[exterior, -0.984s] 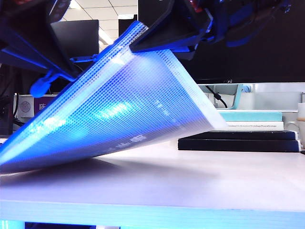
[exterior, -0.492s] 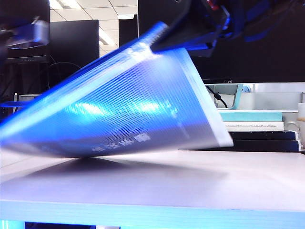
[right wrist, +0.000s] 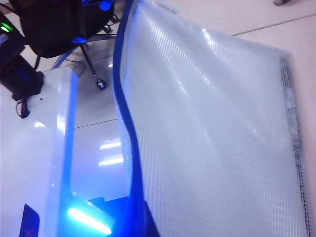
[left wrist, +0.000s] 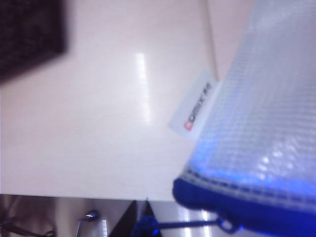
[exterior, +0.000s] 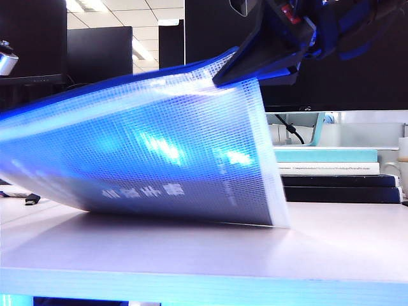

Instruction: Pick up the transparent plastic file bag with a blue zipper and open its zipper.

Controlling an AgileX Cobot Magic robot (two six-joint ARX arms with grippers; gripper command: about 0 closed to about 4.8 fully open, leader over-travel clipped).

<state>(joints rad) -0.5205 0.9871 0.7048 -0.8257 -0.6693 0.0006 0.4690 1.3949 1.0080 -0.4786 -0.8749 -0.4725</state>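
Already lifted off the table: mesh file bag, right gripper clenched on its blue zipper edge. Left gripper fingertips visible, closed; zipper apparently unopened.

From my remote station, the exterior view showed the right gripper as a black, wedge-shaped body with flat, angular faces, edged in blue glare, at the top centre-right of the frame. Behind it I saw a small red detail and dark, rounded arm housings tinted blue. In the right wrist view, a glossy white casing filled the lower left, with black parts, a red wire and a green light above it.
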